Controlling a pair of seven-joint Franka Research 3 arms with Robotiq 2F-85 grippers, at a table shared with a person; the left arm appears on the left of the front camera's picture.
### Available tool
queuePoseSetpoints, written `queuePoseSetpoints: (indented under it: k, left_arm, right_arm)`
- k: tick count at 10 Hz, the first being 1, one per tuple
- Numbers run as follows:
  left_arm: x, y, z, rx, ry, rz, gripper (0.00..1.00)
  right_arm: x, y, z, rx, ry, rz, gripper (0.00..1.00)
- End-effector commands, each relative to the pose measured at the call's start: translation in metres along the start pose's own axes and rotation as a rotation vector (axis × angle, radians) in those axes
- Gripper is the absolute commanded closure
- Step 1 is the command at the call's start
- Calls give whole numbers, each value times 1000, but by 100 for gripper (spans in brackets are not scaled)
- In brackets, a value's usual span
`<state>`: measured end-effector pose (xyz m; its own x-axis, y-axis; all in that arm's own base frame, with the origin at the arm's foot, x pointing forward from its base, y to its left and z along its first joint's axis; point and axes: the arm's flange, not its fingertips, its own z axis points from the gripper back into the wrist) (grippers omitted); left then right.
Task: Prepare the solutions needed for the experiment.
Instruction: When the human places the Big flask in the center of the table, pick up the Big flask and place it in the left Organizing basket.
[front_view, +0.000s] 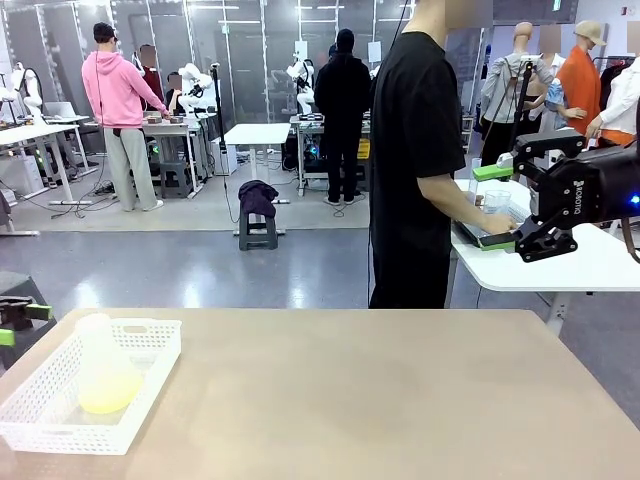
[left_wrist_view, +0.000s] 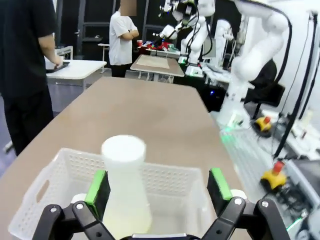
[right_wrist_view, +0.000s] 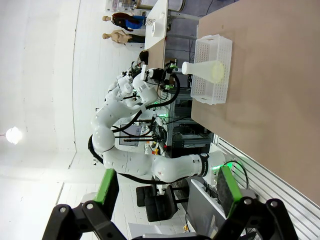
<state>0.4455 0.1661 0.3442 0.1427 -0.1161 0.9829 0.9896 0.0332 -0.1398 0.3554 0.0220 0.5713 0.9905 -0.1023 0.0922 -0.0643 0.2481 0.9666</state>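
A frosted conical flask (front_view: 101, 352) stands upright in a white mesh basket (front_view: 150, 345) at the table's near left. The solutions show as pale yellow-green liquid (front_view: 108, 392) pooled in its base. My left gripper (front_view: 20, 322) sits just left of the basket. In the left wrist view the gripper (left_wrist_view: 157, 187) is open, and the flask (left_wrist_view: 125, 185) stands just beyond its fingers, close to the left pad (left_wrist_view: 96, 187) and not touching it. My right gripper (front_view: 545, 210) hangs open and empty high above the table's right side. In its own view the right gripper (right_wrist_view: 166, 187) looks across at the basket (right_wrist_view: 212, 75) and flask (right_wrist_view: 202, 69).
A person in black (front_view: 415, 150) stands at the far edge, hands at a laptop on a white side table (front_view: 580, 265). The brown tabletop (front_view: 380, 390) stretches bare to the right of the basket. Other people and tables stand farther back.
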Motion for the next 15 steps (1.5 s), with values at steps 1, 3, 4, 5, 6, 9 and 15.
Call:
queuePoseSetpoints:
  k: [1,3,4,5,6,9,15]
  left_arm:
    - [30,-29,0,-28,-43,118,0]
    - [50,-40,-4,-92,-96,324,0]
    - [62,-42,-5,-133,-147,403,0]
    - [75,-42,-6,-170,-208,542,0]
    - [79,-38,-8,-143,-201,665,0]
    - [89,-28,-8,-45,-133,871,0]
    - [90,-27,-9,-30,-86,961,0]
  right_arm:
    - [-1,2,-1,13,-3,9,0]
    - [-1,2,-1,13,-3,9,0]
    - [-1,2,-1,13,-3,9,0]
    - [-1,2,-1,13,-3,9,0]
    - [-1,2,-1,13,-3,9,0]
    - [-1,2,-1,13,-3,9,0]
    - [-1,2,-1,13,-3,9,0]
